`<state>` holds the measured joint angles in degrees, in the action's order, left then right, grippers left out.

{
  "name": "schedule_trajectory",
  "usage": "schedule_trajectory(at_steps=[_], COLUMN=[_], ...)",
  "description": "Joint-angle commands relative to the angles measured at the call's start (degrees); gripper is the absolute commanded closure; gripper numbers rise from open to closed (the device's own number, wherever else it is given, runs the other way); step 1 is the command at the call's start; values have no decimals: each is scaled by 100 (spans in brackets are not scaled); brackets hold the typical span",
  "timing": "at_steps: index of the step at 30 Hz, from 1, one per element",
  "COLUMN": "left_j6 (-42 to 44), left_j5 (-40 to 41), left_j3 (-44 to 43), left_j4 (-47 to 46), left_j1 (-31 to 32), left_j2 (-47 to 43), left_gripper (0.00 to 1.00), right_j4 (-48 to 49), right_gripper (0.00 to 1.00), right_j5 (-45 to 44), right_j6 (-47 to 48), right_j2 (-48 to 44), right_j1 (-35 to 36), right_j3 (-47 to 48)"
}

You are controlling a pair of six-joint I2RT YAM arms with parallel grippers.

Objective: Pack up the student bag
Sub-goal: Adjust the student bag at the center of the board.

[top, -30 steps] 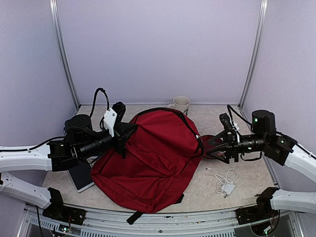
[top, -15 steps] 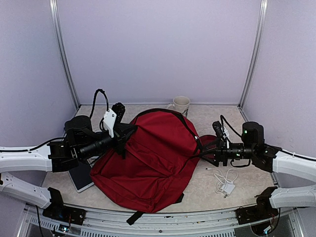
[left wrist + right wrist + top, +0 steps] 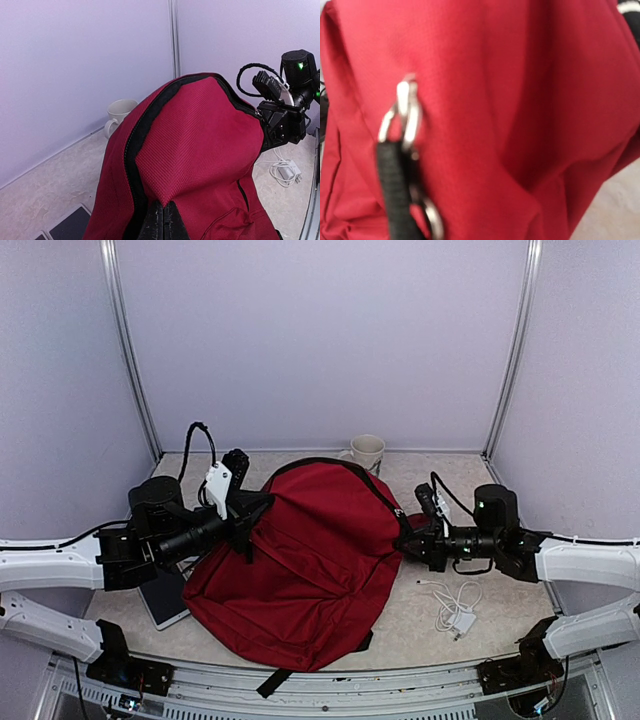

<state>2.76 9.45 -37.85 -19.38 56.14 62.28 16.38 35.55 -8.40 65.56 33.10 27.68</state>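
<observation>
pinches a fold of the student bag's [image 3: 300, 570] red fabric in the left gripper [image 3: 162, 220], fingers pressed fully together on the cloth just beside the black zipper track [image 3: 135, 150], and lifts that top edge into a peak. leaves the rest of the bag slumped across the middle of the table [image 3: 430, 480], with a white mug [image 3: 367, 450] just behind it, a flat dark tablet [image 3: 165, 597] partly tucked under its left side and a white charger [image 3: 460, 618] with coiled cable near its right side. against a second ago, shows the right gripper [image 3: 407, 539] brought in from just off the bag's right flank to touching that flank, and snapped from wide open to all but fully closed. cannot tell from the right wrist view the thing caught between those fingers, with none of them in shot; gives only a blurred metal zipper pull [image 3: 405, 117] on a black cord, hanging close against the red cloth. reads in the left wrist view as a bite right at the zipper line on the bag's far edge. most likely means a fresh hold on that pull or the seam beside it, with the left pinch as anchor, ready for drawing the zipper and opening the main compartment. no sign yet of an open mouth or of anything inside; packing proper not yet begun
</observation>
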Motion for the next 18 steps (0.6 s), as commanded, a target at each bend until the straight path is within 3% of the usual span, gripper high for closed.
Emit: schedule_trajectory(at_steps=[1, 3, 5, 7, 10, 14, 18], left_j6=[-187, -290, -311, -368, -331, -150, 286], left_j5=[451, 1156, 1608, 1508, 1359, 1405, 1013], left_j3=[0, -85, -368, -649, -721, -1225, -2117], left_j4=[-365, -196, 194, 444, 117, 314, 1032], left_j1=[-130, -164, -160, -108, 136, 808, 1472], left_j2=[-170, -82, -46, -193, -521, -263, 728], left_gripper=[81, 30, 18, 13, 10, 28, 36], right_j4=[-652, -953, -1309, -1736, -2302, -2710, -2913], right_gripper=[100, 100, 100, 100, 100, 100, 100], right_j5=[53, -52, -221, -428, -689, -947, -1077], right_j6=[318, 393, 444, 599, 874, 1065, 1314], right_j2=[-195, -287, -367, -375, -296, -54, 255], right_j1=[197, 304, 445, 588, 840, 1168, 1541], right_j3=[693, 930, 1169, 1475, 2031, 2589, 2980])
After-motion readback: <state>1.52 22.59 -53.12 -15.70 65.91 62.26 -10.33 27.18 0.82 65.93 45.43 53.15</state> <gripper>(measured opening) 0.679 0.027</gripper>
